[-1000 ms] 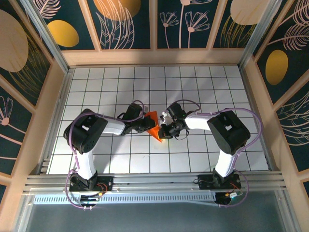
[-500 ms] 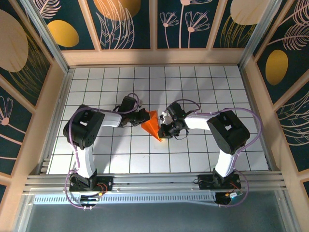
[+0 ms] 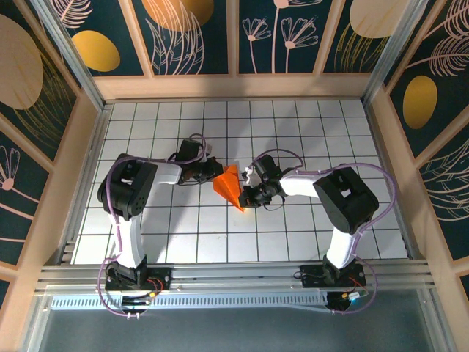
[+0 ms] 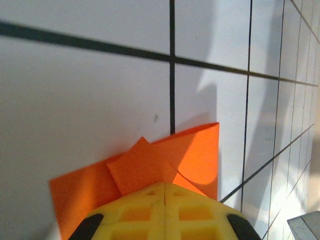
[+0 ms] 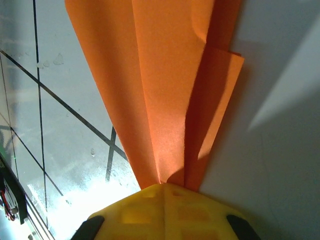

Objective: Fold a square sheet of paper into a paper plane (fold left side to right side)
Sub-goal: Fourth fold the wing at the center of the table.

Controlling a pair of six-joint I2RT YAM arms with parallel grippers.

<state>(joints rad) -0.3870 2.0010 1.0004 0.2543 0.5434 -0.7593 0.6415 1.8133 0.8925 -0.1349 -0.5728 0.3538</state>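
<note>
The square sheet of paper [image 3: 230, 187] is bright orange and folded into a narrow creased wedge. It lies mid-table with its point toward the near side. My left gripper [image 3: 217, 174] is shut. Its yellow fingertips [image 4: 165, 200] rest on the wedge's upper left edge, where a small folded flap [image 4: 142, 167] ends at their seam. My right gripper [image 3: 248, 196] is shut too. Its yellow fingertips [image 5: 165, 200] sit on the narrow end, where the long creases of the paper [image 5: 165, 90] run together. Whether either pair pinches the paper or just presses on it is unclear.
The white gridded table [image 3: 308, 132] is walled by wooden panels [image 3: 234, 86] at the back and sides. Both arms reach inward from their bases [image 3: 135, 277] [image 3: 333, 277] at the near rail. Purple cables loop over each arm.
My left gripper has slid up and to the left, off the middle of the paper to its upper left edge, uncovering more orange. The right gripper has stayed on the narrow end.
</note>
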